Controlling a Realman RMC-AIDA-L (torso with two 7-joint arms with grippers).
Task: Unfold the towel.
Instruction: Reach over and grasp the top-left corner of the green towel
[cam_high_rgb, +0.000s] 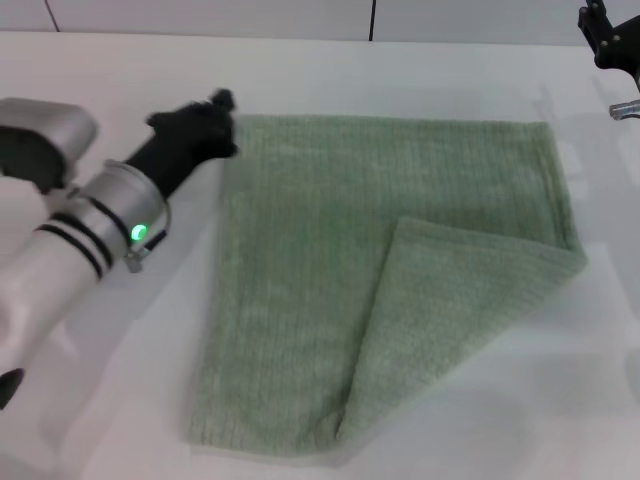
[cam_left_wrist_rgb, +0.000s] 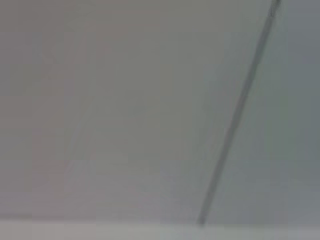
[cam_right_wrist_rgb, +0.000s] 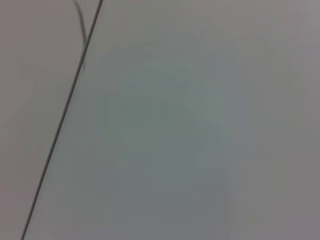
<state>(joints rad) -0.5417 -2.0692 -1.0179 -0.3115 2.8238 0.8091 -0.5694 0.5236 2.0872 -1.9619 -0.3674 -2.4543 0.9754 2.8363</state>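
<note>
The pale sage-green towel (cam_high_rgb: 320, 260) lies flat on the white table (cam_high_rgb: 120, 400). Its near right corner is folded over onto the middle as a triangular flap (cam_high_rgb: 450, 310). My left gripper (cam_high_rgb: 205, 125) is black and sits at the towel's far left corner, at or just over its edge. It does not touch the cloth. My right gripper (cam_high_rgb: 610, 40) is raised at the far right, beyond the towel's far right corner and only partly in view. Neither wrist view shows the towel or any gripper.
The left arm's silver wrist with a green light (cam_high_rgb: 138, 233) reaches over the table left of the towel. Both wrist views show only a pale flat surface with a dark seam, seen in the left wrist view (cam_left_wrist_rgb: 235, 120) and the right wrist view (cam_right_wrist_rgb: 60, 120).
</note>
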